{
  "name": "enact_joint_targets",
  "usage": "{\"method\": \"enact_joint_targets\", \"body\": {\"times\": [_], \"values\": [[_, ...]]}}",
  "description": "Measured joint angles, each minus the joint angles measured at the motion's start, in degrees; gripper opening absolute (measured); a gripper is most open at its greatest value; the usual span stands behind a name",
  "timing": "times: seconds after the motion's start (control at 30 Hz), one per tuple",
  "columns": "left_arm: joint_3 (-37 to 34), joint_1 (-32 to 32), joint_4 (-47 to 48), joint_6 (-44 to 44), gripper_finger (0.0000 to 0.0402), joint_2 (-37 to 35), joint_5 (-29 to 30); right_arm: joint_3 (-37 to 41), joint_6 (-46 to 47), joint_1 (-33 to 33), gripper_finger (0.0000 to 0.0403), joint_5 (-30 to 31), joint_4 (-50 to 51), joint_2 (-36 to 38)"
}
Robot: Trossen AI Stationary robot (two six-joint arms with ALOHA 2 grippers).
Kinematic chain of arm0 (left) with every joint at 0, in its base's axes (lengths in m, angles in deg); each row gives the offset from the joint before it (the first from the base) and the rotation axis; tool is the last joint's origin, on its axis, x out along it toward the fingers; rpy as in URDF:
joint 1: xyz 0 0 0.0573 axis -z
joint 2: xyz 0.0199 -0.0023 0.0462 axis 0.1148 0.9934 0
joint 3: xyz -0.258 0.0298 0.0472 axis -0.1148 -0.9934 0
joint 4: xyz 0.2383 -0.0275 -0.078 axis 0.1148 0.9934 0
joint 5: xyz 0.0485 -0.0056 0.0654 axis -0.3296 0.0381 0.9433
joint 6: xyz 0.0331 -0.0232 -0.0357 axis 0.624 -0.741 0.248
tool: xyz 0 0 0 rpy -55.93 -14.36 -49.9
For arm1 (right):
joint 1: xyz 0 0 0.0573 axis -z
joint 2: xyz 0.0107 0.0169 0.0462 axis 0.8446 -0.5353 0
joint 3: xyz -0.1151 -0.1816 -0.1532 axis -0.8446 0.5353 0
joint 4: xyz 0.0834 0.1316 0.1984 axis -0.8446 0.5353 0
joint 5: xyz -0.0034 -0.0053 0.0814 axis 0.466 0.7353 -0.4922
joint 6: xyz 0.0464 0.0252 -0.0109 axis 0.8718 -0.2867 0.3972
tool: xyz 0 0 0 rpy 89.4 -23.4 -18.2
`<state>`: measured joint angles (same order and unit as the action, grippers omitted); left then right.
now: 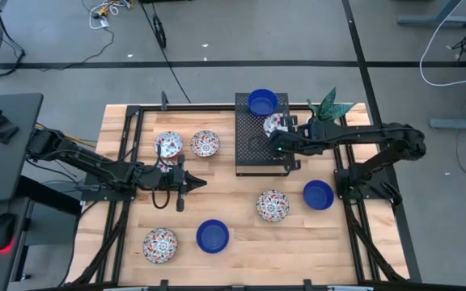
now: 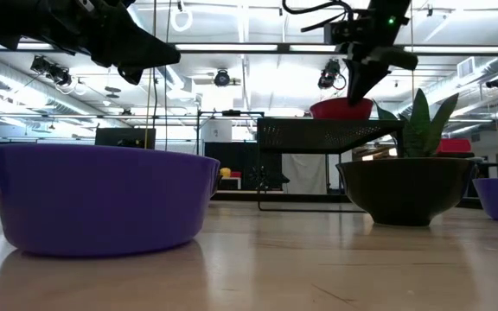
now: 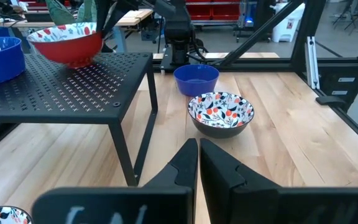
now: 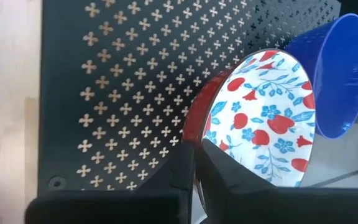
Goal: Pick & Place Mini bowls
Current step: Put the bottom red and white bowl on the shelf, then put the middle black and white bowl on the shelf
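Note:
A black perforated rack (image 1: 261, 137) stands at the table's far middle. On it sit a blue mini bowl (image 1: 262, 102) and a floral mini bowl with a red outside (image 4: 263, 118), (image 1: 275, 124). My right gripper (image 1: 280, 139) is shut on this floral bowl, seen also in the low view (image 2: 341, 108). Other floral bowls (image 1: 167, 145), (image 1: 205, 144), (image 1: 273, 204), (image 1: 160, 245) and blue bowls (image 1: 319, 195), (image 1: 213, 235) rest on the wooden table. My left gripper (image 1: 191, 183) hovers shut left of the rack, touching nothing. My right gripper pinches the floral bowl's rim (image 4: 197, 140) on the side facing the table's near edge, one finger inside the bowl and one on its red outside. The fingers come from above, pointing down. The bowl sits upright at the rack's top (image 2: 327, 130); resting or just lifted, I cannot tell.
A potted plant (image 1: 330, 105) stands just right of the rack's far corner, close to my right arm. Black frame rails (image 1: 128, 145) run along the table's left and right sides. Bare wood lies between the rack and the near bowls (image 1: 233, 198).

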<state>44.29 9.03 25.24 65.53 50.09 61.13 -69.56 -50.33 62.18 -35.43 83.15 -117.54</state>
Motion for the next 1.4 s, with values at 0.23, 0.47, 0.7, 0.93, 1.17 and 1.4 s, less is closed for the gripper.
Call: {"method": "enact_joint_targets", "body": {"times": [0.23,0.47,0.7,0.93,1.17,1.4], "values": [[0.0,0.0,0.0,0.11,0.0019,0.0,0.02,0.0,0.76,0.28,0.0046,0.2,-1.19,0.0],[0.0,0.0,0.0,0.09,0.0019,0.0,0.01,0.0,1.51,-0.08,0.0127,0.2,-1.03,0.26],[0.0,0.0,0.0,-0.17,0.0019,0.0,0.02,-2.69,7.33,-4.56,0.0189,0.15,1.29,2.58],[0.0,0.0,0.02,-0.62,0.0019,0.0,0.0,-5.28,21.78,-15.38,0.02,-8.84,0.73,3.29],[0.0,0.0,0.04,-1.81,0.0019,0.0,-0.18,4.24,30.6,-30.27,0.02,-13.78,-11.91,1.04],[0.0,0.0,-0.06,-1.82,0.0019,0.0,-0.18,16.35,36.67,-37.4,0.0218,-13.46,-31.61,-2.63]]}}
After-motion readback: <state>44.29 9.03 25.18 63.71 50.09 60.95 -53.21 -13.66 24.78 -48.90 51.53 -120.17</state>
